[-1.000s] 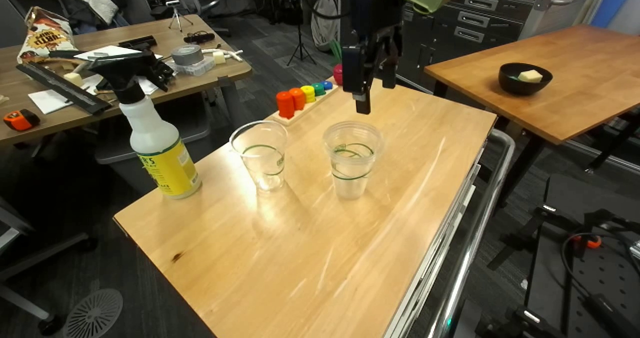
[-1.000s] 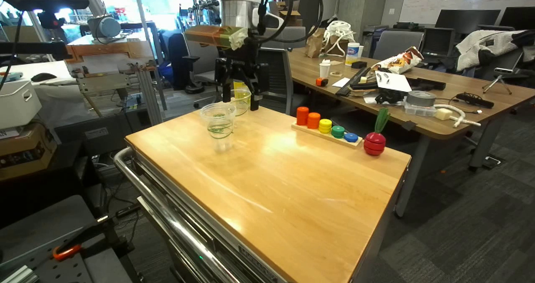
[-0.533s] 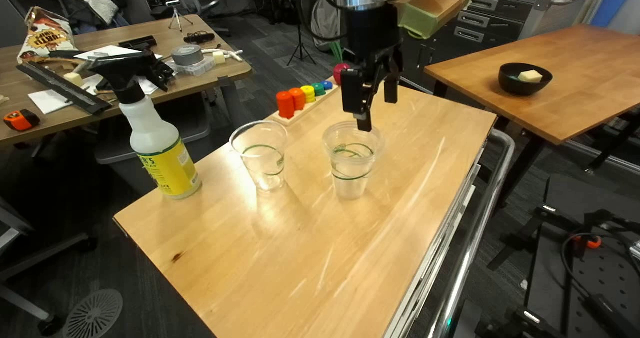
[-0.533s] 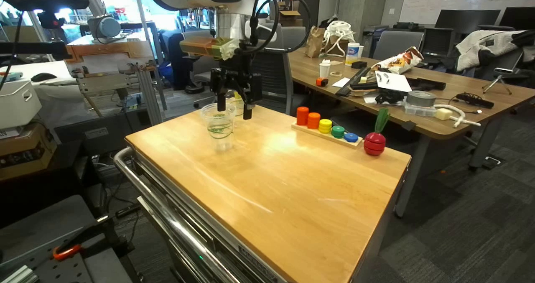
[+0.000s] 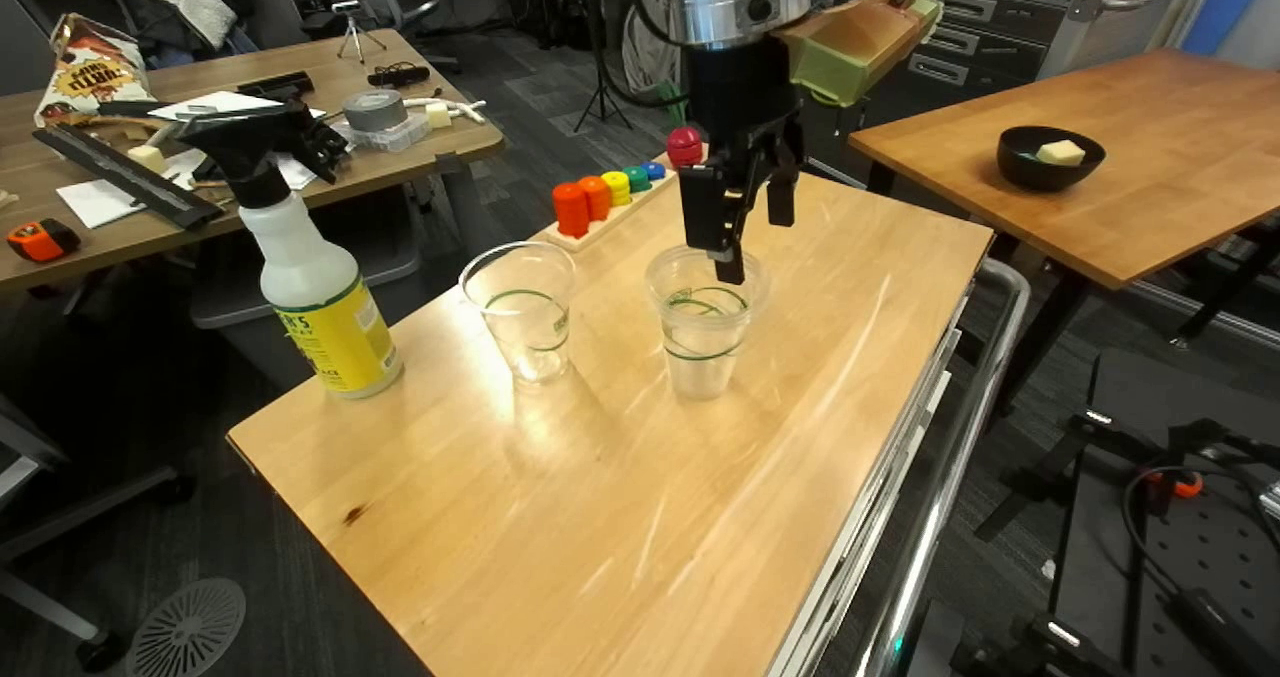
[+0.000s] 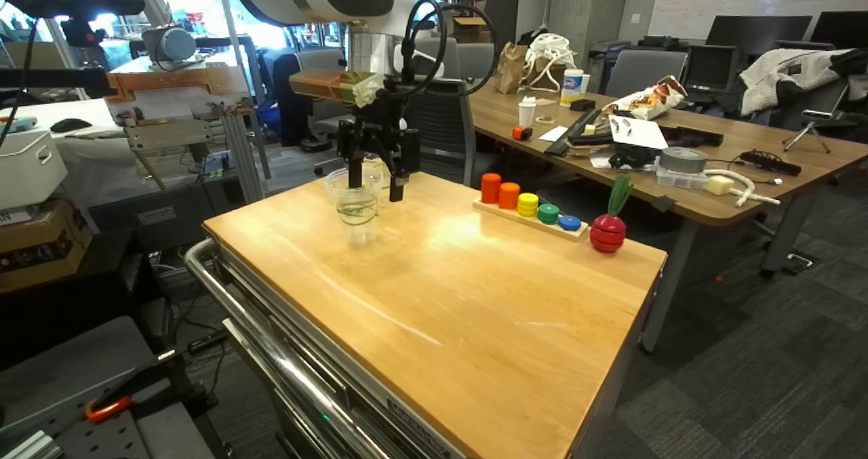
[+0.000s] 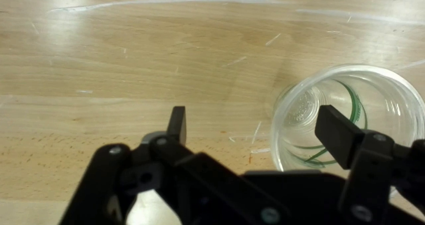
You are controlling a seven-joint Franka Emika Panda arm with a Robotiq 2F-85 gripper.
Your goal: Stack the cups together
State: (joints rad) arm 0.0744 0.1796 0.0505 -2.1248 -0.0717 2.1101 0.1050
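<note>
**Visitor:** What has just changed?

**Me:** My black two-fingered pincer (image 7: 255,127) has come lower, fingers spread wide and gripping nothing. One finger (image 7: 337,137) now overlaps the open mouth of the nested clear plastic tumblers with green bands (image 5: 705,332); the other hangs off to their side, above the pale wooden worktop (image 7: 132,72). Whether that first fingertip dips inside the rim, I can't tell.

**Visitor:** And what does it mean for the stacking?

**Me:** I'd say I'm going for the nested tumblers, though closing here would probably catch just one wall. They haven't shifted: they stand upright, several rims showing, too see-through to count. The single clear plastic tumbler with a green band (image 5: 520,317) stands near them but apart, so the job looks only partly done.

**Visitor:** How are you holding yourself?

**Me:** My silver wrist (image 5: 738,2) is upright, fingers pointing nearly straight down. Past the single tumbler stands a whitish spray bottle with a yellow label (image 5: 310,267), well apart from me.
</note>
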